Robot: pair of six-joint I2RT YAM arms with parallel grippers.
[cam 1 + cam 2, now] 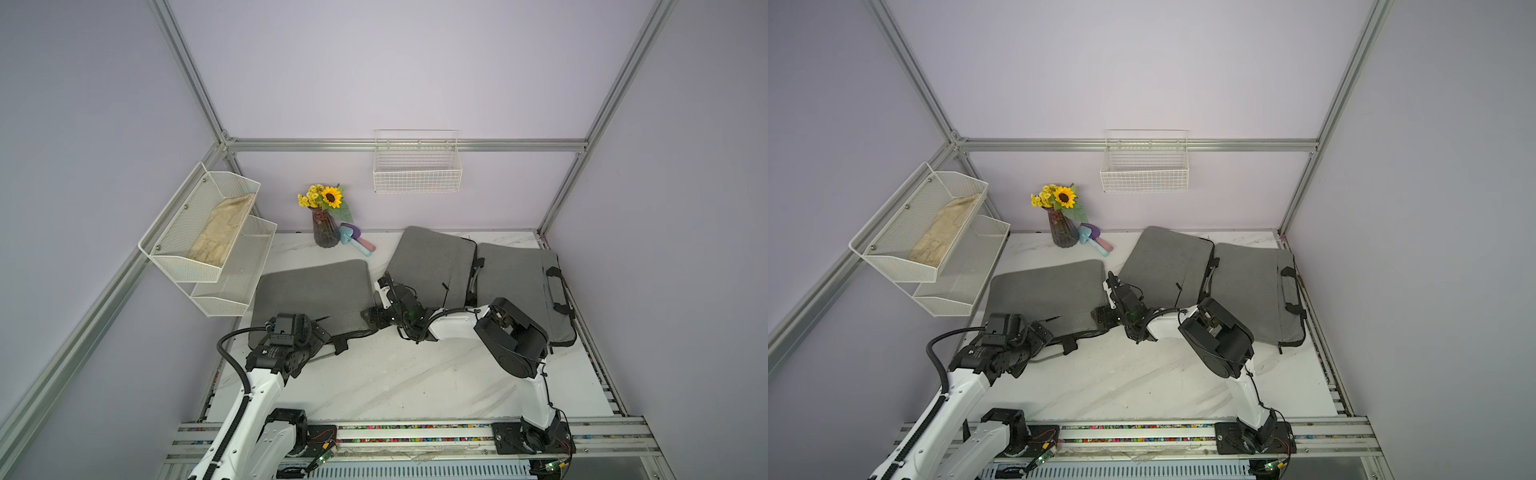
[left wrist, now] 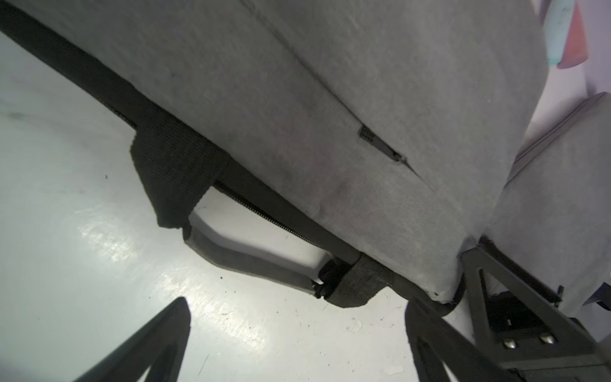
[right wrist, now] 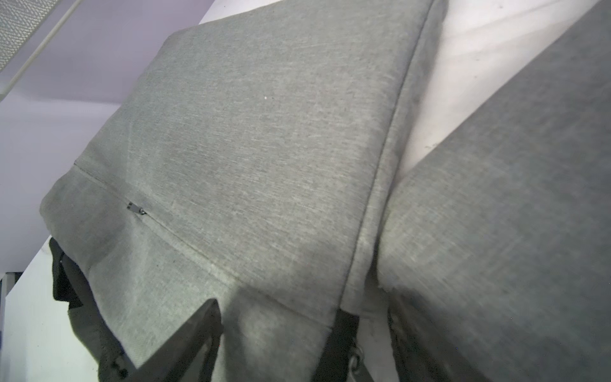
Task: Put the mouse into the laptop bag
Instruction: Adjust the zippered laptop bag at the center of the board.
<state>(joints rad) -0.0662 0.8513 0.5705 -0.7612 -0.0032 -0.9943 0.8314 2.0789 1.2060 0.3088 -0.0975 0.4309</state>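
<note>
Left wrist: laptop bag (image 2: 330, 115) beyond gripper (image 2: 297, 301)

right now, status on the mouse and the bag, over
Left gripper jaws open beside grey fabric laptop bag handle. Right gripper jaws open at that bag's side edge. Mouse not in sight.

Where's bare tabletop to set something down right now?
Bare: table front, from the left bag, middle bag and right bag to the front rail. Small strip between vase and left bag. Back right is crowded with bags.
</note>
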